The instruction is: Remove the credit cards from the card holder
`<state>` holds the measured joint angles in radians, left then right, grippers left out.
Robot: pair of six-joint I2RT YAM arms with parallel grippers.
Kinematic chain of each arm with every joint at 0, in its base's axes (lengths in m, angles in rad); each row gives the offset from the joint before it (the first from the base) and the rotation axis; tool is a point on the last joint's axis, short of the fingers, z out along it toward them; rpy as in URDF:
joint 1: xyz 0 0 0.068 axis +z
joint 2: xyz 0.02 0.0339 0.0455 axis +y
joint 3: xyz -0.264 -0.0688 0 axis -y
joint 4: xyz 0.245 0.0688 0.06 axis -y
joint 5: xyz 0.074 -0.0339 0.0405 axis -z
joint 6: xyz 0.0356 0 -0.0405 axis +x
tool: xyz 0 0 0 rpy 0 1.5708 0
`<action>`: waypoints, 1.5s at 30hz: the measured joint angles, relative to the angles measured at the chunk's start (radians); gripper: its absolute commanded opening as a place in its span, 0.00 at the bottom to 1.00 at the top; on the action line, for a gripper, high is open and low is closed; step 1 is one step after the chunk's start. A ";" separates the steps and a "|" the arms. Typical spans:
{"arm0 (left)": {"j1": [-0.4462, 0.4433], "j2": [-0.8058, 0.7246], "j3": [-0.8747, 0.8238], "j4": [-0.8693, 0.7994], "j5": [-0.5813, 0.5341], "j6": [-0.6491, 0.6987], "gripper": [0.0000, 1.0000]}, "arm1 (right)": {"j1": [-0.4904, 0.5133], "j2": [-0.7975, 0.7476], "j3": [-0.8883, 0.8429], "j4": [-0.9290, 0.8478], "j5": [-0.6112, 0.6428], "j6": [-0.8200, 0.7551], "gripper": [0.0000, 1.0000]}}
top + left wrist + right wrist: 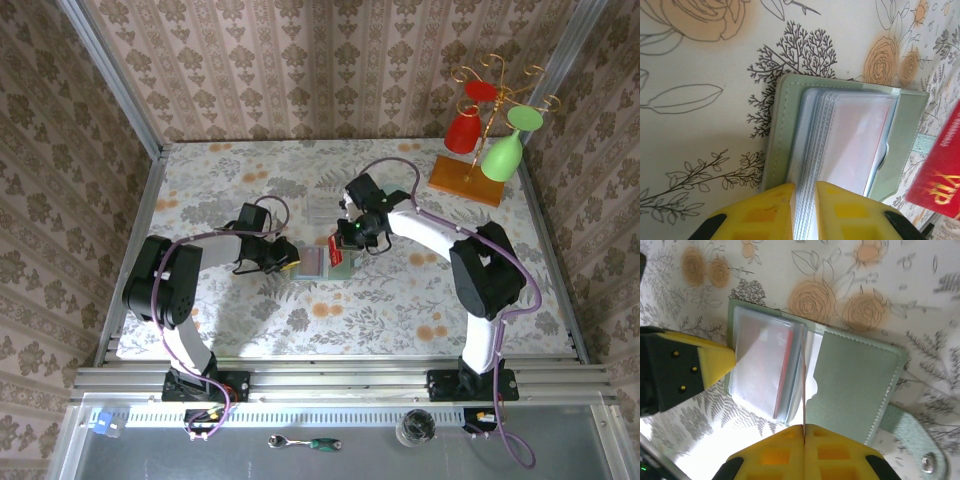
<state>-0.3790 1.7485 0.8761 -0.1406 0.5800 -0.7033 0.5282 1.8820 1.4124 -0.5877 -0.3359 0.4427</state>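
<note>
on the near shelf, below the rail, a ratchet (305, 442) and a glass (416, 427) are seen. beyond the rail the flowered table (420, 300) is spread, and at its middle the holder (312, 264) is laid open and flat between the two arms.

the left gripper (805, 196) is brought in from the left and is clenched on the stack of clear sleeves (850, 135), the left edge of the stack being pinched between its yellow fingers. the sleeves are fanned over the left half of the holder, and the bare green cover is left showing on the right, with its strap (907, 437) trailing onto the table.

the right gripper (803, 429) is closed tight on a red card (940, 172), which is gripped by its near edge and held on edge over the holder's crease. gold lettering is seen on its face. whether its far edge is clear of the sleeves cannot be told. more red is seen through the sleeves.

at the far right corner a wire rack (495, 95) is stood on an orange base, with a red cup (462, 130) and a green cup (503, 155) hung upside down.
</note>
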 measured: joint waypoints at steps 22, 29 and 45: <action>0.046 -0.076 -0.003 0.003 -0.003 -0.016 0.24 | -0.005 0.185 0.459 -0.283 0.263 -1.030 0.00; 0.063 -0.098 -0.021 -0.002 -0.004 -0.016 0.29 | -0.014 0.345 0.743 -0.374 0.252 -1.130 0.00; 0.067 -0.113 -0.057 0.005 -0.004 -0.035 0.28 | -0.034 0.608 1.107 -0.502 0.223 -1.211 0.00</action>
<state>-0.3122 1.6360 0.8192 -0.1360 0.5762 -0.7383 0.4942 2.4901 2.5191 -1.0893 -0.1127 -0.7681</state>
